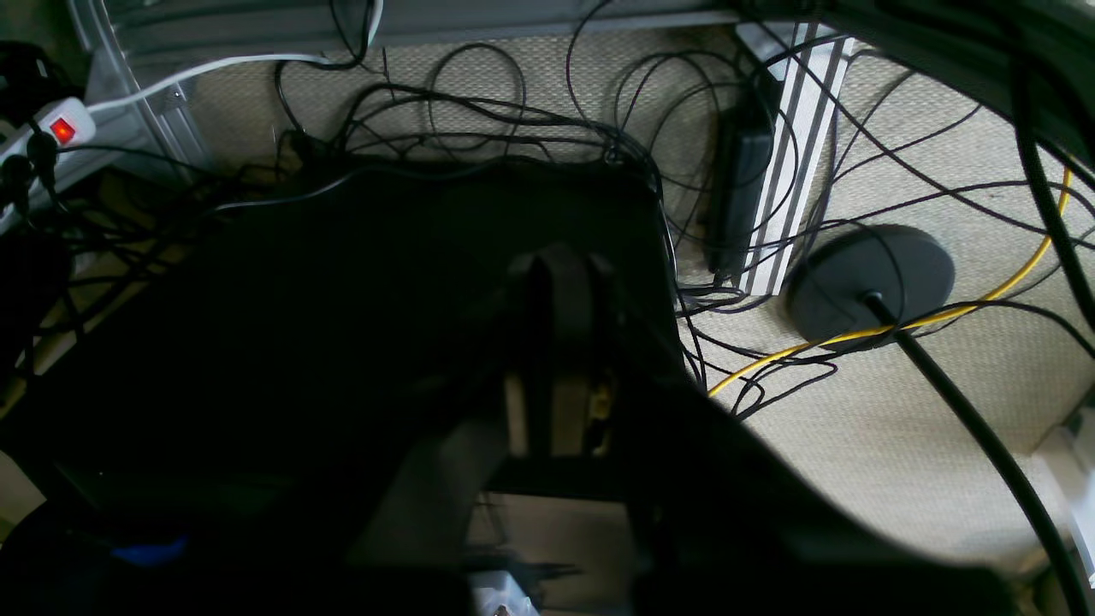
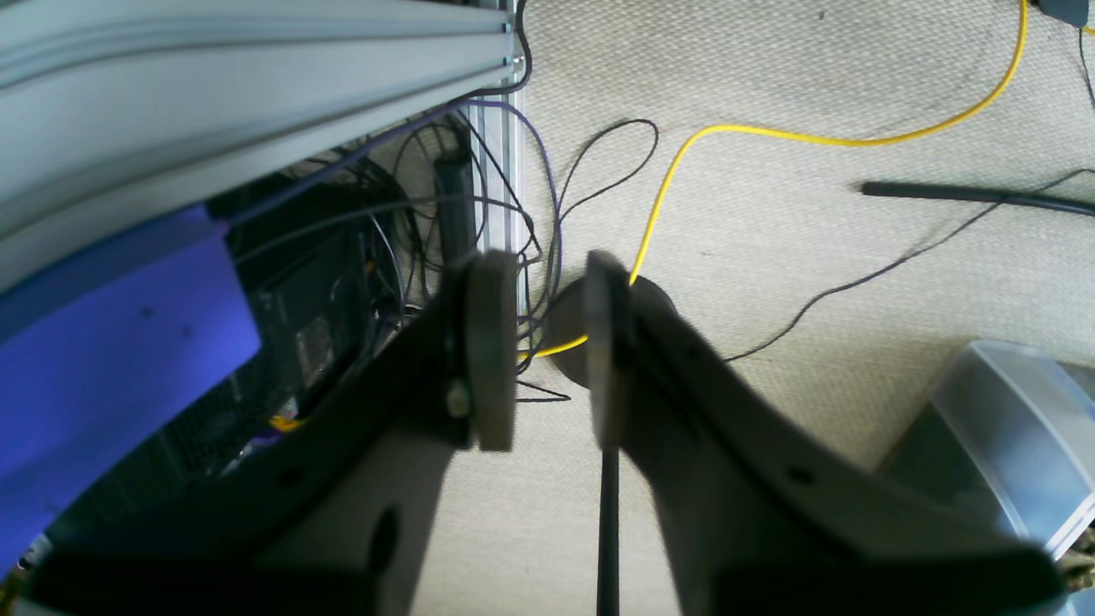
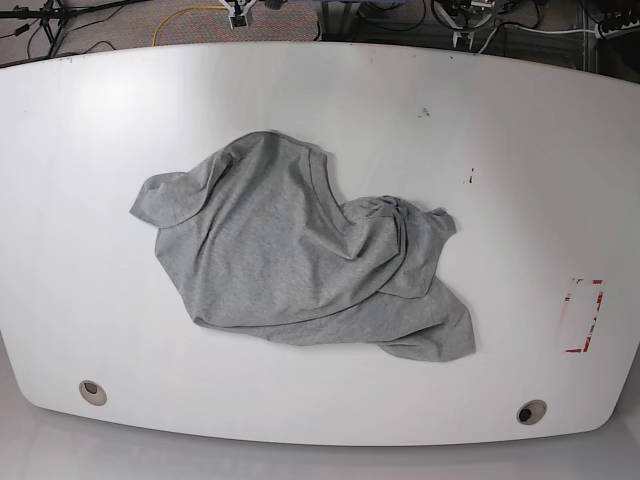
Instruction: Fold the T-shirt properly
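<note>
Right gripper (image 2: 552,351) jaws are slightly apart, holding nothing; left gripper (image 1: 560,342) is closed empty. T-shirt (image 3: 300,265) lies crumpled elsewhere.

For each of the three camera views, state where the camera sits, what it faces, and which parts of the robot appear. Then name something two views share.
Left wrist: on the left arm, facing the floor, cables and a power strip; the dark left gripper shows, shut.
Right wrist: on the right arm, facing the carpet beside an aluminium frame; the right gripper shows, jaws apart, empty.
Base: above, looking down on the white table and crumpled T-shirt; both arms show at the top edge.
Shared: both wrist views show the yellow cable and round black base.
</note>
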Motion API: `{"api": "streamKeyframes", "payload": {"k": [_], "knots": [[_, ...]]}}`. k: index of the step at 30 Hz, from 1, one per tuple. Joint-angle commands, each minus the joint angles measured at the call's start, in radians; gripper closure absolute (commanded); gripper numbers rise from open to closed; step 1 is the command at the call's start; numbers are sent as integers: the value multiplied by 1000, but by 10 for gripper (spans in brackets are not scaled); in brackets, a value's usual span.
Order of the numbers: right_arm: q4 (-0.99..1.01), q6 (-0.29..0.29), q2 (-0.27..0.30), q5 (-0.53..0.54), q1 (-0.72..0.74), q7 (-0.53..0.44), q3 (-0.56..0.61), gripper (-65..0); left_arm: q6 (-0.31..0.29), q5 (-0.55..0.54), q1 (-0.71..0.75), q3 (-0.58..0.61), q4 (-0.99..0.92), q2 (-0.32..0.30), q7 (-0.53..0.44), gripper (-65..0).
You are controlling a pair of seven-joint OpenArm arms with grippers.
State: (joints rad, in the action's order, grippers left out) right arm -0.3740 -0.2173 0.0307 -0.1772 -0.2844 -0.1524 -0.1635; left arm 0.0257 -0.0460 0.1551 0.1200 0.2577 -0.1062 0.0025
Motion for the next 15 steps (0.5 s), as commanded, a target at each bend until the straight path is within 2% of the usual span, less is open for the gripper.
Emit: {"api": "streamKeyframes", "payload": {"k": [1, 15], "knots": [[-5, -4, 3, 6, -10, -3, 0, -125, 6, 1, 7, -1, 6, -7, -4, -11], [-7, -5, 1, 5, -14, 0, -2, -125, 6, -2, 2, -2, 0, -6, -5, -10]]}}
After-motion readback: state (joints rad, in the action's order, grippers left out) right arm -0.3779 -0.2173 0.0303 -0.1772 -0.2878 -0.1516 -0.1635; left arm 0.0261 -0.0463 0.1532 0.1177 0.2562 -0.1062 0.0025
